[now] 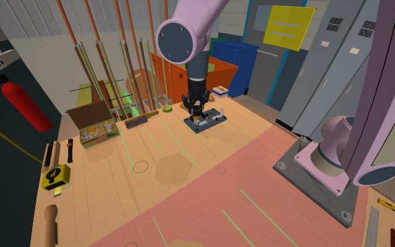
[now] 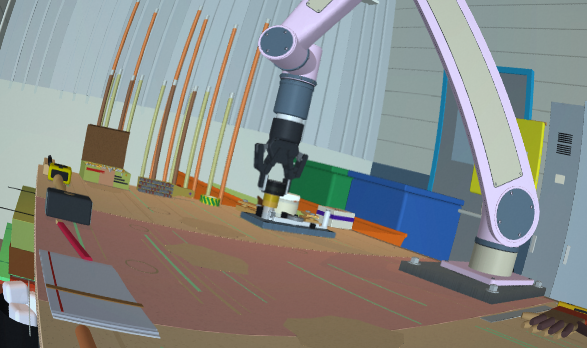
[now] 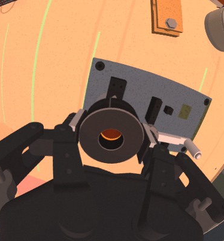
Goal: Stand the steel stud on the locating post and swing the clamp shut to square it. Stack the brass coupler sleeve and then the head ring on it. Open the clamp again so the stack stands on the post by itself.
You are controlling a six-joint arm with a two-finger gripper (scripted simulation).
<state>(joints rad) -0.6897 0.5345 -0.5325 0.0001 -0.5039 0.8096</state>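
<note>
The dark head ring (image 3: pixel 111 136) sits on top of the brass coupler sleeve (image 2: pixel 271 200), on the grey fixture plate (image 1: pixel 204 120) at the back of the bench. The ring (image 2: pixel 275 187) is held in my gripper (image 3: pixel 111 132), whose fingers are closed on its sides. Brass shows through the ring's bore. The steel stud and the post are hidden under the stack. The clamp arm with its white handle (image 3: pixel 191 147) lies against the stack on the right.
Behind the fixture stand orange (image 1: pixel 220 72), blue (image 1: pixel 237 58) and green bins and a rack of copper rods (image 1: pixel 125 55). A small wooden block with a bolt (image 3: pixel 166 15) lies beyond the plate. A parts box (image 1: pixel 96 129) and a brush (image 1: pixel 139 120) lie to the left.
</note>
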